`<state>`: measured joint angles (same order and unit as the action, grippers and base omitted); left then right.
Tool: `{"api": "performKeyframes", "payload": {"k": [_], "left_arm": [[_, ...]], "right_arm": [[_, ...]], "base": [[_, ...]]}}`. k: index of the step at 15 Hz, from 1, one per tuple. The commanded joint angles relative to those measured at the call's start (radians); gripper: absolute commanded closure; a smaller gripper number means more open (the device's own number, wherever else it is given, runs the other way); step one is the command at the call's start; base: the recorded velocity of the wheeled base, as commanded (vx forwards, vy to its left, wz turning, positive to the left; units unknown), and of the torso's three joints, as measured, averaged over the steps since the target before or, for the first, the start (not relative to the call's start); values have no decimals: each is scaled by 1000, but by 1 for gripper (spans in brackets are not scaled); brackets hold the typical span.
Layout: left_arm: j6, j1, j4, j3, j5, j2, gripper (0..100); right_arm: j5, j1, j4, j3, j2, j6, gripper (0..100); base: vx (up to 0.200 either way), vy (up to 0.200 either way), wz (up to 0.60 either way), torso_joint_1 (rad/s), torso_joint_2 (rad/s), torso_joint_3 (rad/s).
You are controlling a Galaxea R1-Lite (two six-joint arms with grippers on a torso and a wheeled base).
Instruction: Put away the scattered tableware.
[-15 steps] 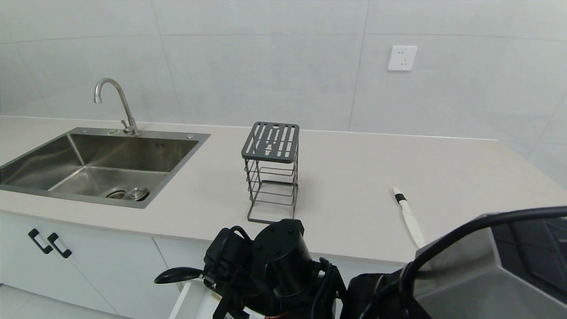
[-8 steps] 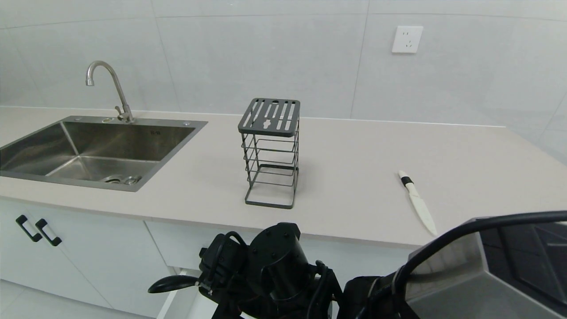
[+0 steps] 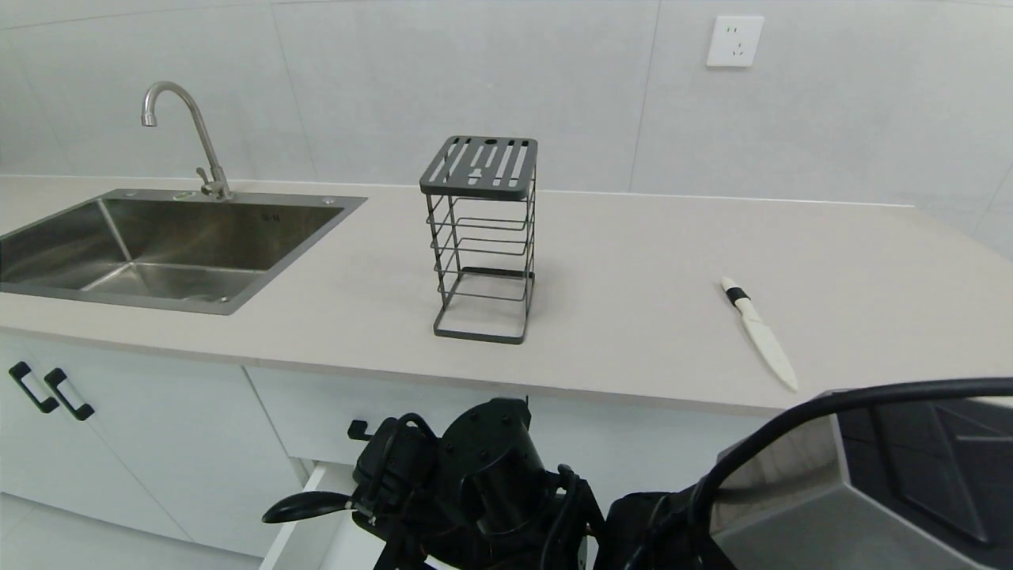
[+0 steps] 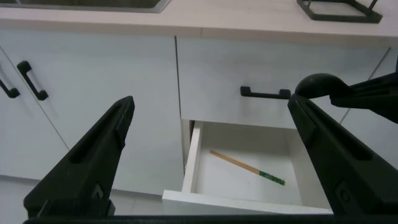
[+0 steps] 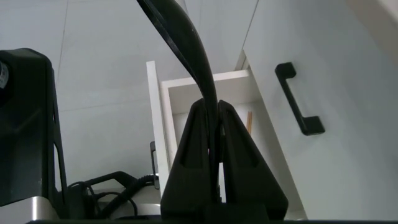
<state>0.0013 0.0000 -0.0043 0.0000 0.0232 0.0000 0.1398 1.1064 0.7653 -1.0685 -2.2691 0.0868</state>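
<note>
Black long-handled spoon [image 5: 180, 43] clamped in right hand [image 5: 214, 124] above open white drawer [image 4: 189, 162].
Left hand [image 4: 211, 106] hangs nearby, fingers [image 4: 99, 149] spread apart; white black-banded knife [image 3: 758, 332] lies on beige tabletop [image 3: 633, 301] near its edge.

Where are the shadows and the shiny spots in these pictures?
Head view: the wire rack throws a faint shadow on the counter to its right, and the steel sink gleams. Right wrist view: a pale sheen runs along the black spoon. Left wrist view: the open drawer is evenly lit, no glare.
</note>
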Motion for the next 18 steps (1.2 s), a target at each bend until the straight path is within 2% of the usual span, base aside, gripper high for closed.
{"api": "performKeyframes", "payload": {"k": [1, 14, 18], "left_arm": [[0, 0, 0, 0, 0, 0, 0], [0, 0, 0, 0, 0, 0, 0], [0, 0, 0, 0, 0, 0, 0]], "right_arm": [[0, 0, 0, -8, -7, 1, 100], [0, -14, -4, -42, -35, 1, 100], [0, -28, -6, -53, -49, 1, 100]], "base": [[0, 0, 0, -212, 486, 276], [0, 0, 0, -194, 473, 278], [0, 0, 0, -57, 173, 112]]}}
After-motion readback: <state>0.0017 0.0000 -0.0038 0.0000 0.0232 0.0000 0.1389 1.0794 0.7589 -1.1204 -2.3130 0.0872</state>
